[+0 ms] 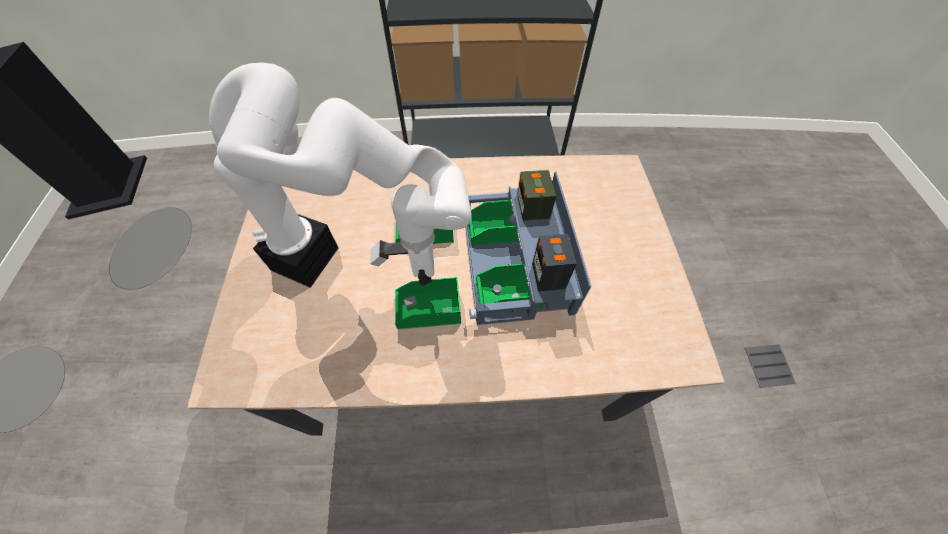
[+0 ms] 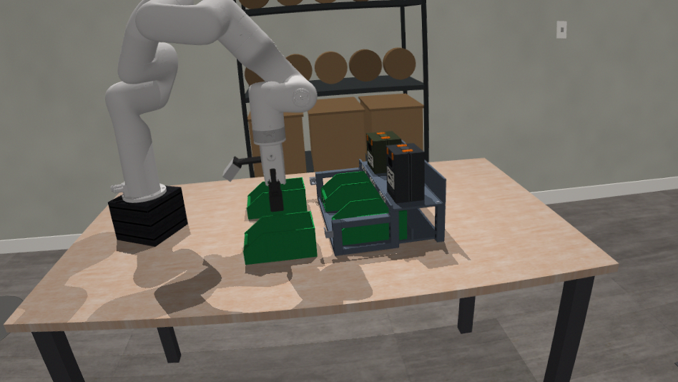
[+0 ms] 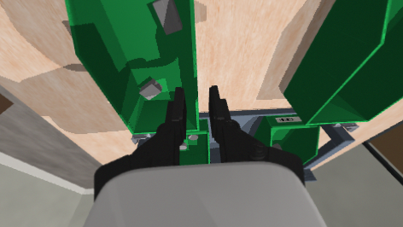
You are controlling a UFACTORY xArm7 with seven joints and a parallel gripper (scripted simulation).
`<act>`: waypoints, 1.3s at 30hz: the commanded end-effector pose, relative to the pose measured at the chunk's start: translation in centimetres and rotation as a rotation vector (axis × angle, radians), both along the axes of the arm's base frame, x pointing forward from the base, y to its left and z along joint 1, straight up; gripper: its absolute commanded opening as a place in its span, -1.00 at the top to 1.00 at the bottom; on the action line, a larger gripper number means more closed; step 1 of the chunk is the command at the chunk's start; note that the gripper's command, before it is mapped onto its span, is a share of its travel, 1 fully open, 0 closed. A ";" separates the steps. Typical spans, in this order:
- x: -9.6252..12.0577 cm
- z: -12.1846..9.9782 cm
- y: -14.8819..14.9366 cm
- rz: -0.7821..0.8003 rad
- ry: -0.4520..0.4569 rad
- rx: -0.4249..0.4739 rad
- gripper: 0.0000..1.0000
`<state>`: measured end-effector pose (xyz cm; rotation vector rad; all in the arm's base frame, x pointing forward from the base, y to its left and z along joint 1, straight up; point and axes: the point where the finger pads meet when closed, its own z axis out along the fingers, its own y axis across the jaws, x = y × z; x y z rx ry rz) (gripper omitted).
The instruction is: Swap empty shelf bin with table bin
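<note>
A green bin (image 1: 445,313) (image 2: 279,244) (image 3: 107,30) with grey parts stands on the table top beside the shelf. A second green bin (image 1: 443,235) (image 2: 294,204) (image 3: 341,64) stands farther back on the table; its inside is mostly hidden, and I see no parts in it. My gripper (image 1: 424,281) (image 2: 276,208) (image 3: 196,97) is partly open and holds nothing. Its fingertips are at the far side wall of the bin with parts, one finger on each side of that rim in the wrist view; whether they reach below the rim is unclear. The shelf's middle place (image 1: 497,255) is empty.
Two green bins stand on the grey-blue shelf (image 1: 504,310) (image 2: 365,218), the back one (image 1: 492,225) and the front one (image 1: 502,281), either side of the middle place. An olive box (image 1: 536,199) and a black box (image 1: 557,265) stand on its upper board.
</note>
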<state>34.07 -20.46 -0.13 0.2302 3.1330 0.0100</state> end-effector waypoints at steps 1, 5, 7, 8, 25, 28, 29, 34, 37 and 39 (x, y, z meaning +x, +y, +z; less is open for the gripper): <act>0.1 -0.2 -0.1 0.000 -0.003 -0.002 0.49; 0.1 -0.5 -0.1 0.000 -0.003 -0.002 0.49; 0.1 -0.6 -0.1 0.000 -0.003 -0.002 0.49; 0.1 -0.6 -0.1 0.000 -0.003 -0.002 0.49; 0.1 -0.7 -0.1 0.000 -0.003 -0.002 0.49; 0.1 -0.7 -0.1 0.000 -0.003 -0.002 0.49; 0.1 -0.7 -0.1 0.000 -0.003 -0.002 0.49; 0.2 -0.7 -0.1 0.000 -0.003 -0.002 0.49; 0.2 -0.7 -0.1 0.000 -0.003 -0.002 0.49; 0.2 -0.7 -0.1 0.000 -0.003 -0.002 0.49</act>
